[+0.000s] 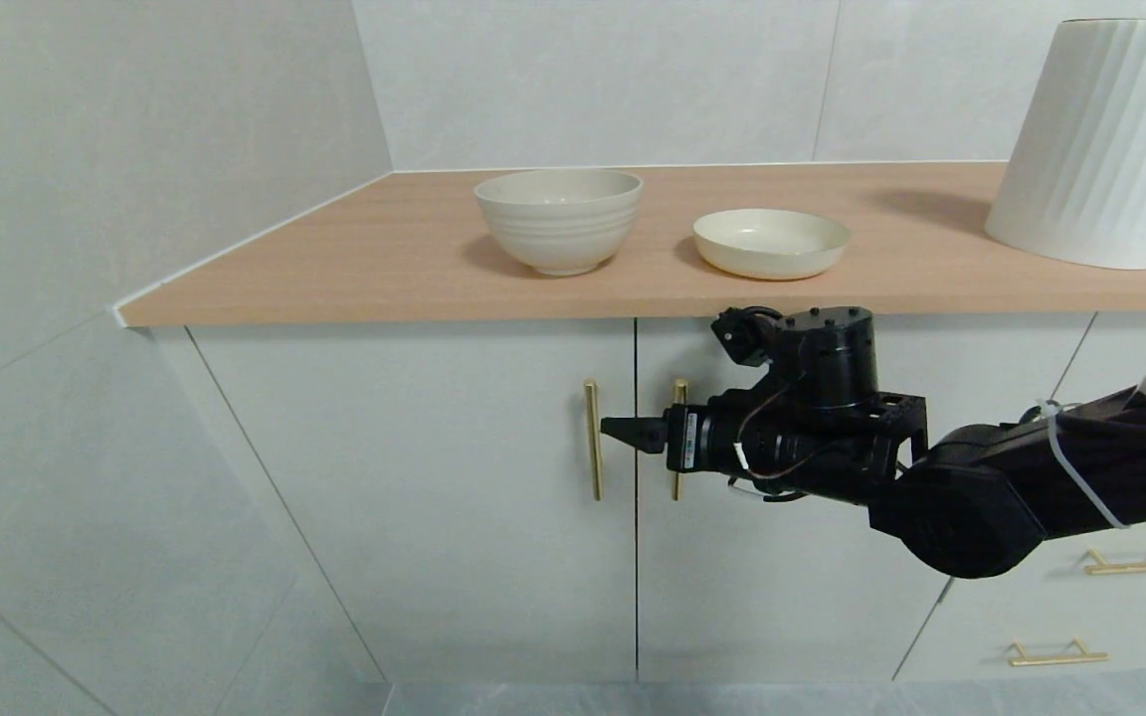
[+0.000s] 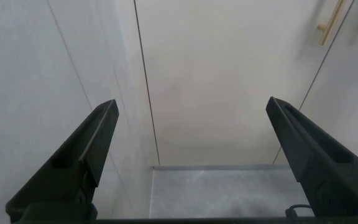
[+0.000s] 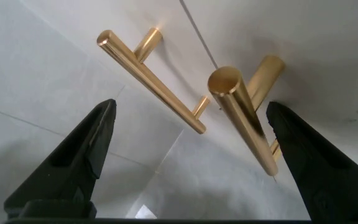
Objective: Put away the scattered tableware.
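A cream ribbed bowl (image 1: 558,219) and a shallow cream plate (image 1: 770,242) stand side by side on the wooden counter (image 1: 334,268). Below the counter, my right gripper (image 1: 623,433) points left in front of the double cabinet doors, level with their two upright gold handles (image 1: 591,440) (image 1: 678,398). In the right wrist view this gripper (image 3: 191,107) is open, with the nearer gold handle (image 3: 244,118) between its fingers and untouched, and the other handle (image 3: 151,81) farther off. My left gripper (image 2: 191,106) is open and holds nothing, facing the lower cabinet front and floor.
A tall white ribbed container (image 1: 1110,139) stands at the counter's right end. Drawers with gold pulls (image 1: 1142,565) (image 1: 1055,656) lie to the right of the doors. A tiled wall closes off the left side. The grey floor (image 2: 216,193) runs below the cabinets.
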